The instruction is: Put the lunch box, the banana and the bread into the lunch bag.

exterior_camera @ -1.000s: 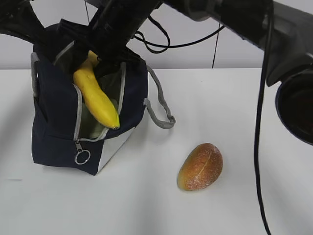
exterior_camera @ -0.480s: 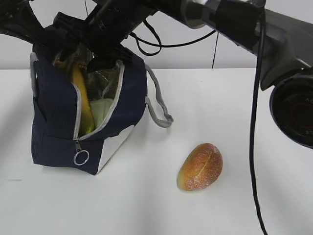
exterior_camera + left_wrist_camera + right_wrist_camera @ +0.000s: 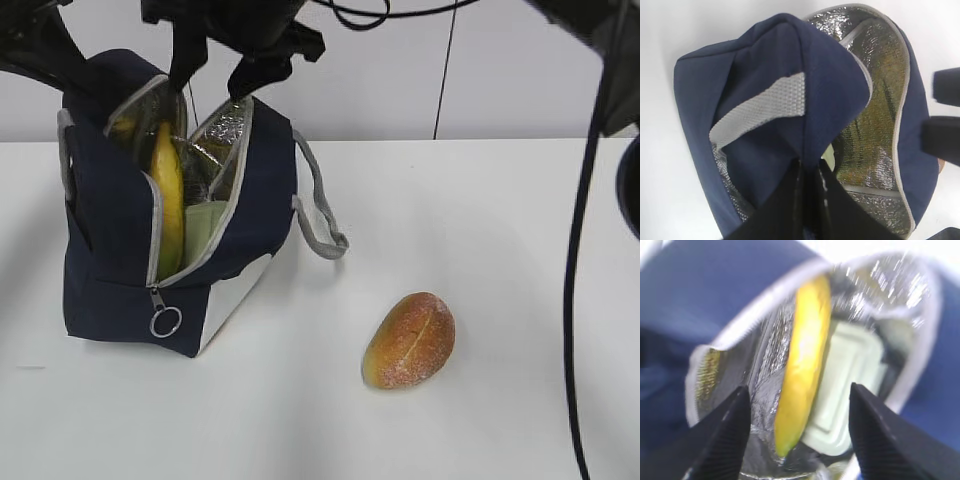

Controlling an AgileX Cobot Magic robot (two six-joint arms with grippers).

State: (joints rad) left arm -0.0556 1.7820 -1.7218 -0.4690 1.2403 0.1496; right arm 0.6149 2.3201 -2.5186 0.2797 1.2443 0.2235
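Inside lunch bag (image 3: 110, 250): banana (image 3: 168, 205), lunch box (image 3: 205, 225).

Navy bag (image 3: 110, 270) with grey zip and silver foil lining; yellow banana (image 3: 167, 200); pale green lid (image 3: 847, 385); golden-brown bun (image 3: 410, 340).

The bag (image 3: 120, 270) is matt navy cloth with grey woven webbing handles (image 3: 322, 225), a grey zipper and a shiny metal ring pull (image 3: 167, 322). Below the right gripper (image 3: 797, 430) its lining (image 3: 875, 100) is crinkled silver foil, glinting. Between that gripper's matt black fingers (image 3: 722, 435) show the banana (image 3: 802, 365), smooth and waxy yellow, and the box (image 3: 847, 385) lid, smooth pale-green plastic. The bread (image 3: 410, 340) has a rough, floury, golden crust. The table (image 3: 480, 220) is smooth matt white.
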